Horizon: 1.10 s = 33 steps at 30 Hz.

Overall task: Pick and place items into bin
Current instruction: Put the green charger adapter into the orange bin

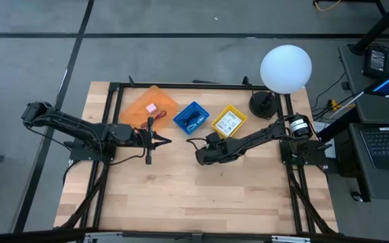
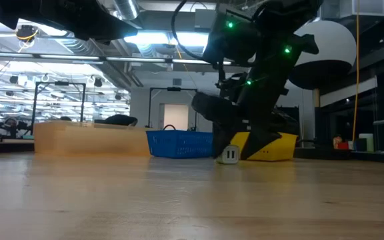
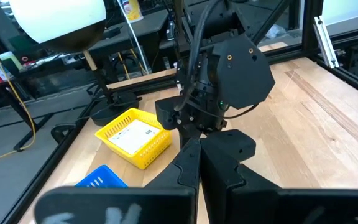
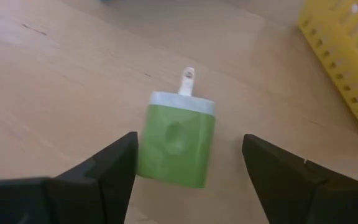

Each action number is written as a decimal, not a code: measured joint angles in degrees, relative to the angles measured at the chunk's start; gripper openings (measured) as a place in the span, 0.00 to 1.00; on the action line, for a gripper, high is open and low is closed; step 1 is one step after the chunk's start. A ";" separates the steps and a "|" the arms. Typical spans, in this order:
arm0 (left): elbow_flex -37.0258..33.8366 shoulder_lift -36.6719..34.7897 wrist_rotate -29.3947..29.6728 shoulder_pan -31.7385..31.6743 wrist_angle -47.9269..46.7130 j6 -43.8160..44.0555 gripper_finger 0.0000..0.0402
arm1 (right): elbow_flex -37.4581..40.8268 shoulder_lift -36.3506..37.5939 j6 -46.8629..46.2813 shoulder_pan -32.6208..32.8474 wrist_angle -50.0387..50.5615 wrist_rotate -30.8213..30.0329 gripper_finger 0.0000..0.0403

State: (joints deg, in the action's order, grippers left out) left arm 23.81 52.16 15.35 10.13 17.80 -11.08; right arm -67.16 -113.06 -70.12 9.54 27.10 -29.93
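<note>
**a:** so where's the little green block with the white end cap and metal prongs (image 4: 178, 146) right now?

**b:** lying flat on the pale wooden tabletop (image 1: 201, 196), just beside the yellow perforated plastic basket (image 1: 229, 121). its long axis runs straight away from the right gripper (image 4: 188, 165), prong end pointing away from the arm. the pincer is spread wide with one dark finger (image 4: 114, 168) either side of it, not touching from what i can see.

**a:** and the left gripper (image 1: 162, 141)?

**b:** pinched together, nothing in it, hanging over the table in front of the bins.

**a:** what's the room like?

**b:** wood table in a black metal frame (image 1: 181, 86), grey floor around it, big white globe lamp (image 1: 286, 68) at the far right corner, a laptop (image 1: 387, 143) off to the right.

**a:** bins?

**b:** three in a row at the back. orange tray (image 1: 144, 104) has a small pink block (image 1: 151, 108) and a red cord (image 1: 150, 123) at its edge. blue mesh basket (image 1: 191, 117) holds something dark and coiled, can't tell what. the yellow one holds a white printed packet (image 1: 227, 123).
</note>
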 joint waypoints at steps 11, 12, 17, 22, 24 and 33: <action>0.00 0.00 0.00 0.00 -0.01 0.00 0.01 | 1.77 0.07 2.34 -0.27 -0.83 -0.33 0.49; 0.00 0.00 0.00 0.00 -0.01 0.01 0.01 | 1.77 0.07 3.19 -0.35 -1.21 -0.20 0.46; 0.00 0.00 0.00 0.00 -0.02 0.01 0.01 | 1.79 0.07 7.02 -0.37 -2.50 -0.78 0.36; 0.00 0.00 0.00 0.00 -0.04 0.01 0.01 | 1.79 0.07 7.87 -0.37 -2.78 -0.84 0.31; 0.00 0.00 0.00 0.00 -0.06 0.01 0.01 | 1.79 0.07 9.05 -0.35 -2.76 -0.84 0.31; 0.02 0.00 0.00 0.00 -1.83 1.54 0.01 | -0.10 0.07 15.60 0.39 -2.62 4.57 0.31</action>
State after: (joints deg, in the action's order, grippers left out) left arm 23.83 52.16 15.35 10.13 15.97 -9.54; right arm -67.26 -112.99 -54.52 9.93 24.48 -25.35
